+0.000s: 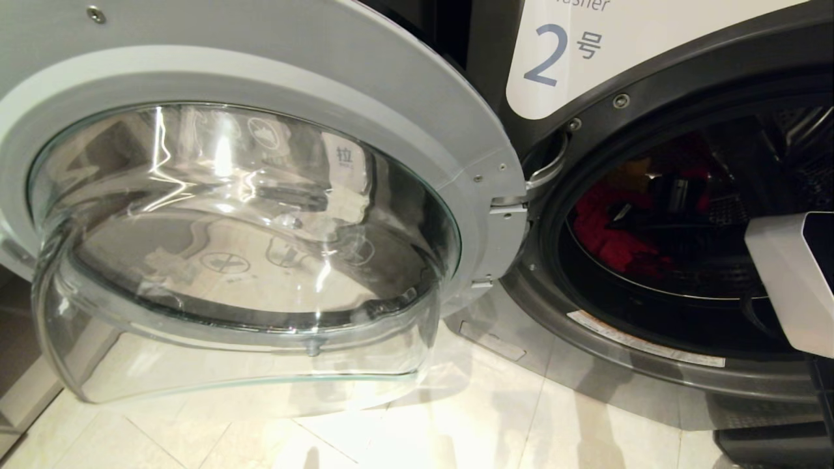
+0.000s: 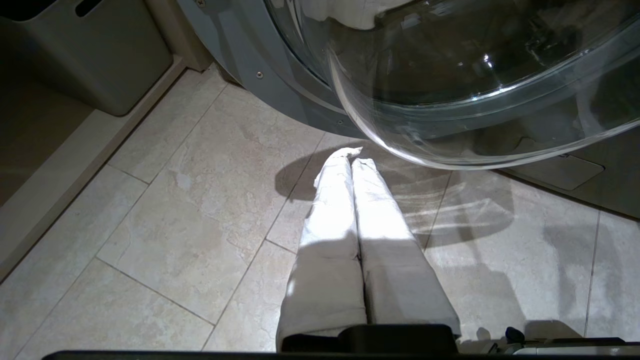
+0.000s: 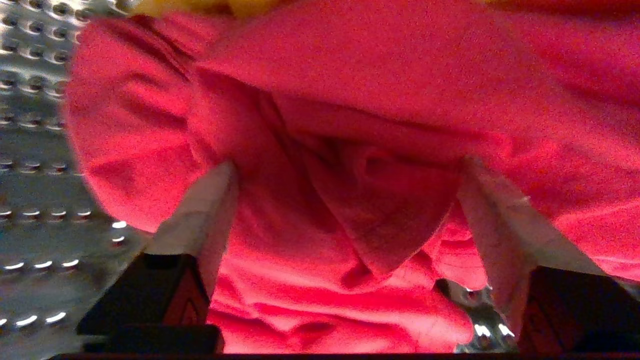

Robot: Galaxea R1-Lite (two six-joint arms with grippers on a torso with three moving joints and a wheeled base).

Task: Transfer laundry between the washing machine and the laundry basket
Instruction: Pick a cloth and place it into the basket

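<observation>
The washing machine (image 1: 502,71) is a dark grey front-loader with a white label bearing a large 2 just above its round opening. Its door (image 1: 241,215), grey-rimmed with a deep bulging glass bowl, stands swung fully open beside the opening, hinged at the opening's edge. Inside the perforated steel drum (image 3: 35,150) lies the laundry: a bright pink-red garment (image 3: 350,125), crumpled in soft folds against the drum wall, with a strip of orange-yellow cloth (image 3: 200,6) touching its far edge. Seen through the opening, the red cloth (image 1: 606,234) sits low in the drum.
</observation>
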